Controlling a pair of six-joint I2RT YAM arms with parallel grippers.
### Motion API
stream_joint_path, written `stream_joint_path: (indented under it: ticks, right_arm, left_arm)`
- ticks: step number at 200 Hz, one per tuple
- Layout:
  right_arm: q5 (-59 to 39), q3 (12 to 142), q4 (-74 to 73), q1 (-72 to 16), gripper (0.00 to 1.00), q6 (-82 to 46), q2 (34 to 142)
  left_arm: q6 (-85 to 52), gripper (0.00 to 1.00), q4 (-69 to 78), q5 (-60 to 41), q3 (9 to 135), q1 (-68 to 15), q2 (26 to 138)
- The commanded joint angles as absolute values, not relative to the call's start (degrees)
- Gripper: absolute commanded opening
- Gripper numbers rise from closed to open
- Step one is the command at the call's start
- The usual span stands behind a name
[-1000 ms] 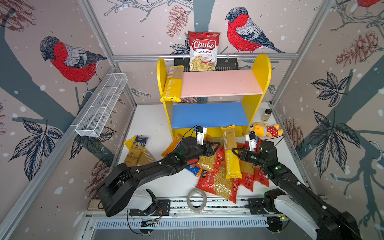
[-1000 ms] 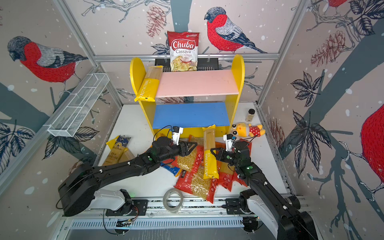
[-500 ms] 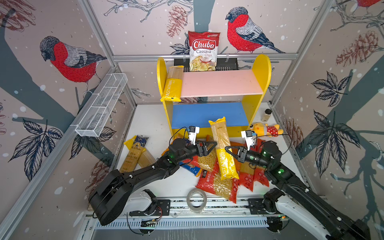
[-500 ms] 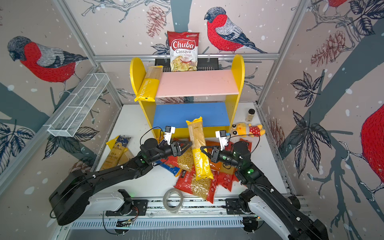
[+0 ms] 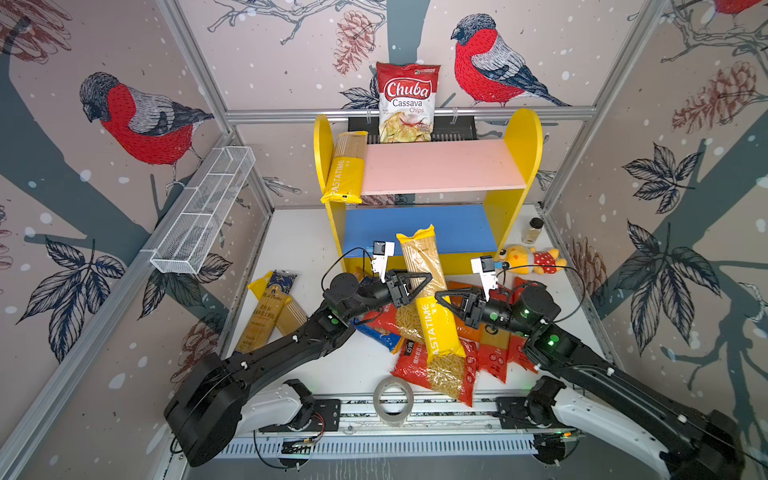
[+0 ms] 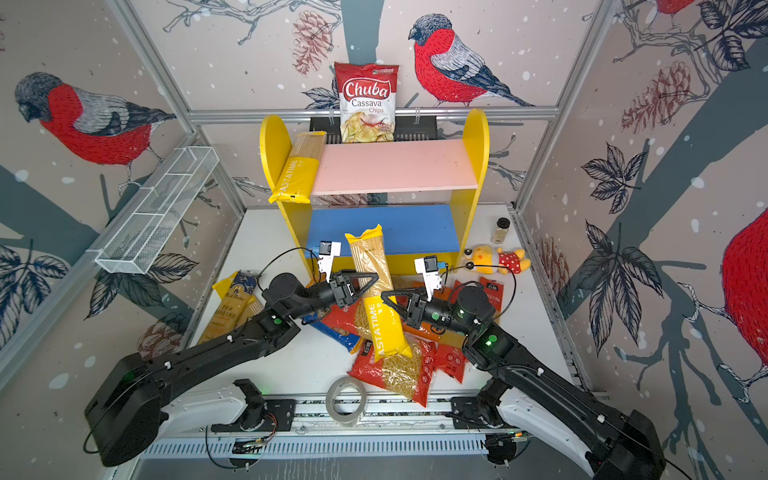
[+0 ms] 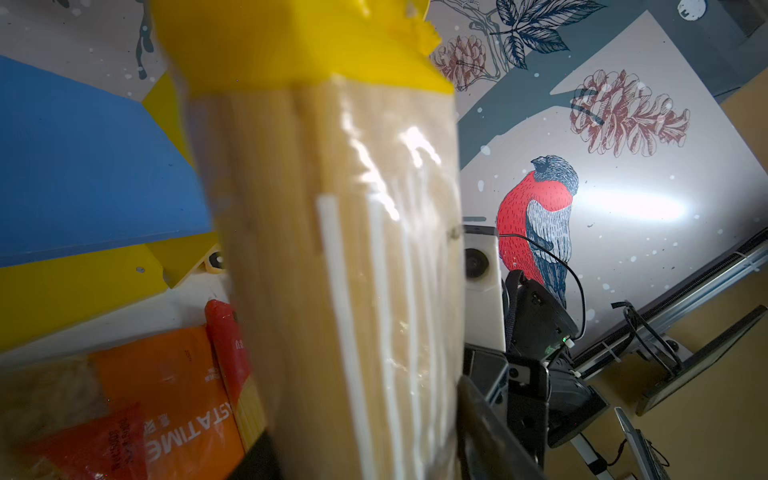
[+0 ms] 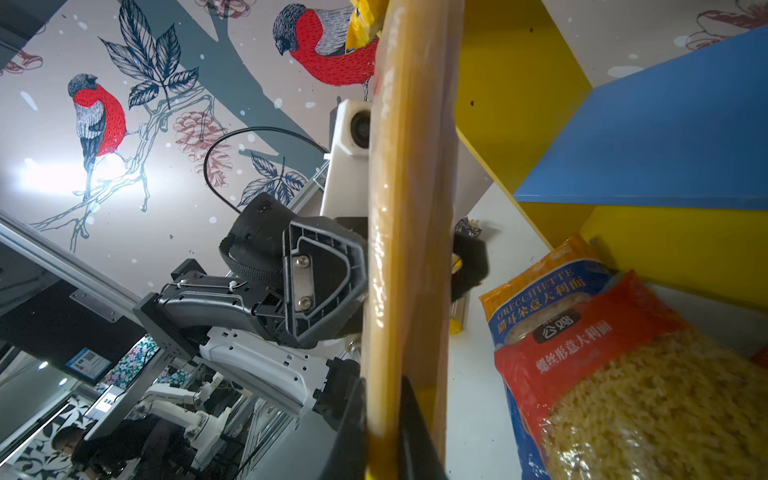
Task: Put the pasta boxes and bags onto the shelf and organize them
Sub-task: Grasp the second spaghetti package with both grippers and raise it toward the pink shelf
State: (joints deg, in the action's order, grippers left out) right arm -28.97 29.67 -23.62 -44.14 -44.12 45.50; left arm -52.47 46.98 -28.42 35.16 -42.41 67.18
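A long yellow PASTATIME pack point(image 5: 428, 291) point(image 6: 376, 291) stands tilted above the pile, its top before the shelf's blue lower board point(image 5: 415, 224). My right gripper point(image 5: 438, 296) point(image 8: 384, 440) is shut on its edge at mid-length. My left gripper point(image 5: 424, 279) point(image 7: 361, 449) straddles its clear upper half point(image 7: 332, 249), jaws still closing. Another PASTATIME pack point(image 5: 347, 166) lies on the pink upper board point(image 5: 440, 166) at its left end. Below lie a red short-pasta bag point(image 5: 440, 370), orange packs point(image 5: 490, 345), a blue-orange bag point(image 5: 380, 336) and navy-gold spaghetti packs point(image 5: 270, 307).
A Chuba chips bag point(image 5: 408, 104) hangs behind the shelf. A white wire basket point(image 5: 203, 212) is fixed to the left wall. A tape roll point(image 5: 392, 401) lies at the front edge. A plush toy point(image 5: 532, 259) and a small bottle point(image 5: 533, 230) sit right of the shelf.
My right gripper lifted the yellow pack off the pile, shifting it left. My left gripper stayed half open and is now closing around the pack's upper half.
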Motion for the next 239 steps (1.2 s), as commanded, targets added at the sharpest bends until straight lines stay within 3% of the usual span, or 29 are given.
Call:
stream_joint_path:
  ticks: [1, 65, 98, 119, 206, 239]
  right_arm:
    - [-28.35, 30.40, -33.06, -44.19, 0.02, -45.09, 45.82]
    - [-30.36, 30.61, -28.49, -42.04, 0.33, -45.26, 45.93]
    - [-35.19, 30.15, -26.46, -39.37, 0.59, -44.48, 45.18]
    - [-38.39, 30.30, -25.70, -38.84, 0.70, -43.24, 44.59]
    - [-36.85, 31.60, -31.26, -38.94, 0.68, -43.48, 46.17]
    - [-36.11, 32.63, -35.51, -38.89, 0.58, -45.73, 48.20]
  left_arm:
    - [-51.70, 0.41, 50.07, -29.88, 36.52, -42.36, 66.41]
    - [-50.02, 0.02, 45.80, -31.11, 45.50, -42.36, 67.48]
    - [-45.85, 0.00, 38.56, -31.23, 54.16, -40.87, 68.20]
    - [-46.05, 0.00, 36.31, -33.07, 59.60, -38.10, 69.93]
    - [-52.47, 0.01, 38.05, -38.37, 67.59, -33.77, 75.82]
    - [-53.69, 0.04, 36.80, -37.59, 68.32, -32.99, 76.54]
